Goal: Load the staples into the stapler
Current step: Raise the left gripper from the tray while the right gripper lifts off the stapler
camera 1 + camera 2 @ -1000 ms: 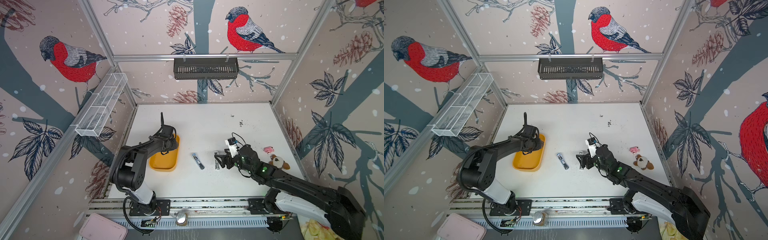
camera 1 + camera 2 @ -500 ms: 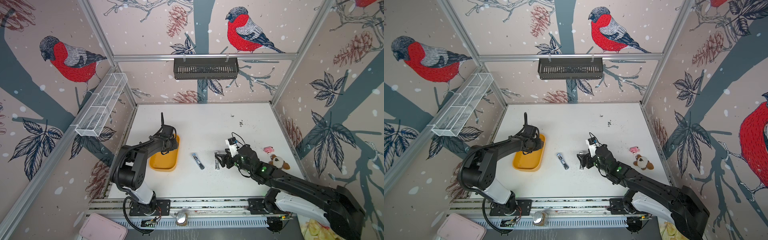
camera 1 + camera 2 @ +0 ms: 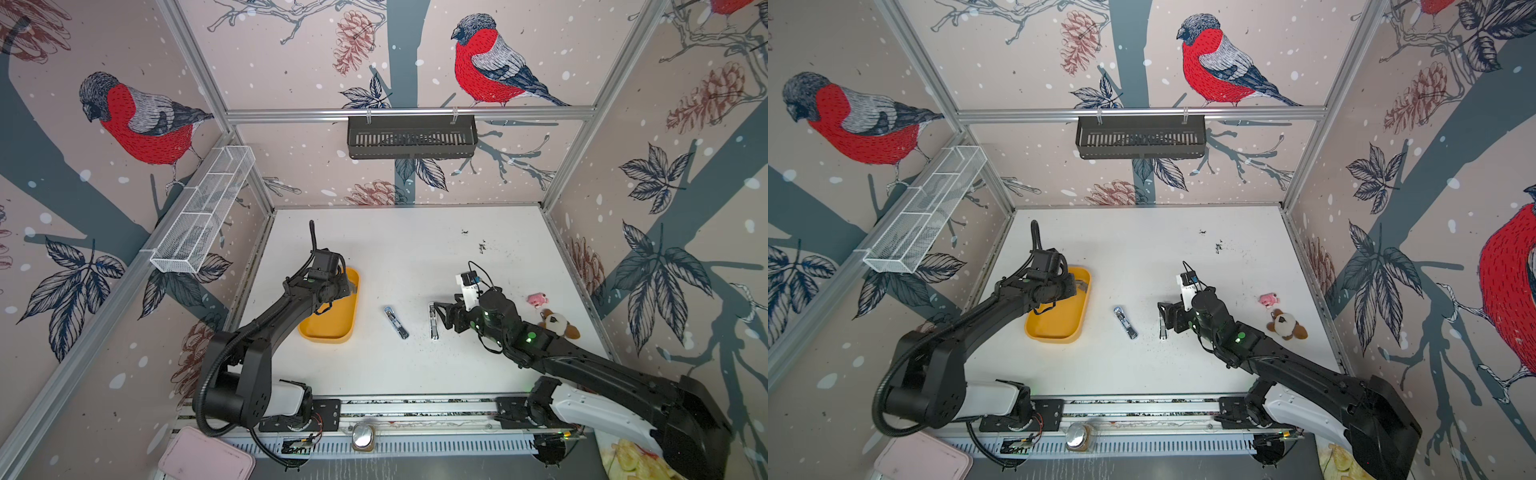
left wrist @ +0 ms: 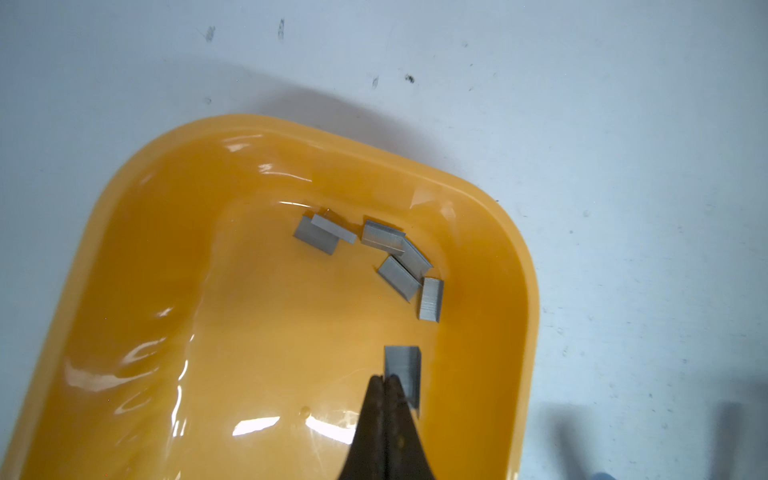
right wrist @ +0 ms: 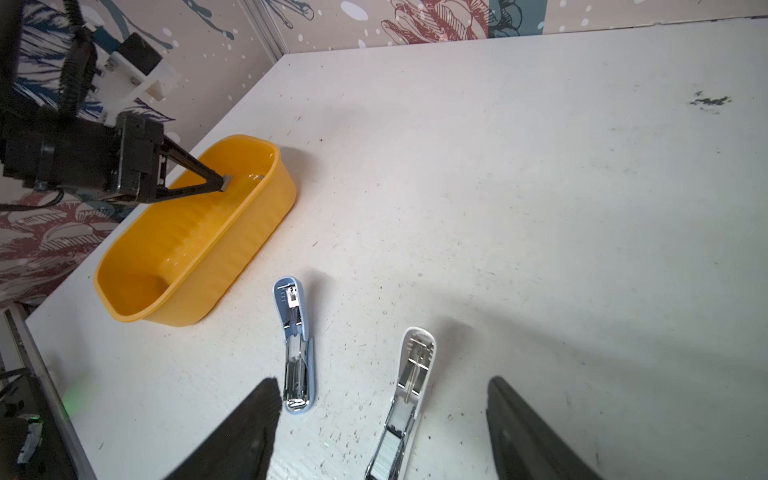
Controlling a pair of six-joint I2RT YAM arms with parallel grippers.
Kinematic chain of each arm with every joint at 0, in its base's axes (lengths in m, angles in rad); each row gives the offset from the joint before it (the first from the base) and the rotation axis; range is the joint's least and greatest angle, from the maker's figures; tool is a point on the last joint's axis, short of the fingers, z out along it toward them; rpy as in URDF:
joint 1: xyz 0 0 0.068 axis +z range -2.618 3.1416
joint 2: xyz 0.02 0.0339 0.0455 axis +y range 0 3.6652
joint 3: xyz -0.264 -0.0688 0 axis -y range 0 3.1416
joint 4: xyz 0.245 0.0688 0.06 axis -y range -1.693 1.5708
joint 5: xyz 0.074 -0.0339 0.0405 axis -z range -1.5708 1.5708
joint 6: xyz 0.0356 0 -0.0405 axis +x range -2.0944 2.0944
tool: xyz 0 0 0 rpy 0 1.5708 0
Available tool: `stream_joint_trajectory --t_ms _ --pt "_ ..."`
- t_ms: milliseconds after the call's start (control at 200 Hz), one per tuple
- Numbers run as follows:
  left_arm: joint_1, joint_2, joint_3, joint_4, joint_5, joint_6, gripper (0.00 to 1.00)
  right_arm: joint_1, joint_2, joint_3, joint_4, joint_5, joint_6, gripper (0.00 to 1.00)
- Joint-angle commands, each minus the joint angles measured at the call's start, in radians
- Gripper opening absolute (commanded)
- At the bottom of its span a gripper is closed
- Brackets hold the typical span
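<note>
Several staples (image 4: 399,253) lie as grey strips in the yellow tray (image 4: 528,291) (image 3: 332,328) (image 3: 1054,328). My left gripper (image 4: 384,379) (image 3: 351,289) (image 3: 1081,286) is over the tray, shut on one staple strip (image 4: 402,365) (image 5: 226,180) held above the tray floor. Two staplers lie opened flat on the table: a blue stapler (image 5: 295,345) (image 3: 396,322) (image 3: 1125,322) and a white stapler (image 5: 415,374) (image 3: 433,320) with a strip showing in its channel. My right gripper (image 5: 382,395) (image 3: 438,318) (image 3: 1165,316) is open, its fingers either side of the white stapler without touching it.
A plush toy (image 3: 557,324) and a small pink thing (image 3: 537,299) lie right of my right arm. Dark specks (image 3: 482,247) dot the table further back. A black basket (image 3: 411,137) hangs on the back wall, a white wire basket (image 3: 203,208) on the left wall.
My left jaws have closed fully on the strip in the tray. The right jaws have narrowed slightly around the white stapler. The left arm has risen noticeably; the right arm has barely shifted.
</note>
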Motion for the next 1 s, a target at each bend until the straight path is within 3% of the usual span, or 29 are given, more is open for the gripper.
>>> stream_joint_trajectory --t_ms 0,140,250,470,736,996 --pt "0.002 -0.073 -0.005 -0.012 0.163 0.055 0.00 -0.023 -0.008 0.022 -0.018 0.005 0.065 0.74" --pt "0.002 -0.130 -0.004 0.053 0.427 0.084 0.00 -0.082 -0.026 0.050 0.006 -0.147 0.110 0.71" --pt "-0.012 -0.162 -0.012 0.136 0.573 0.072 0.00 -0.114 -0.046 0.090 0.009 -0.232 0.126 0.69" --pt "-0.131 -0.176 -0.018 0.346 0.711 -0.001 0.00 -0.213 -0.093 0.107 0.118 -0.500 0.191 0.66" --pt "-0.170 -0.156 -0.083 0.751 0.927 -0.204 0.00 -0.269 -0.128 0.085 0.324 -0.716 0.297 0.63" --pt "-0.198 -0.165 -0.102 0.970 1.020 -0.351 0.00 -0.272 -0.110 0.103 0.443 -0.777 0.364 0.62"
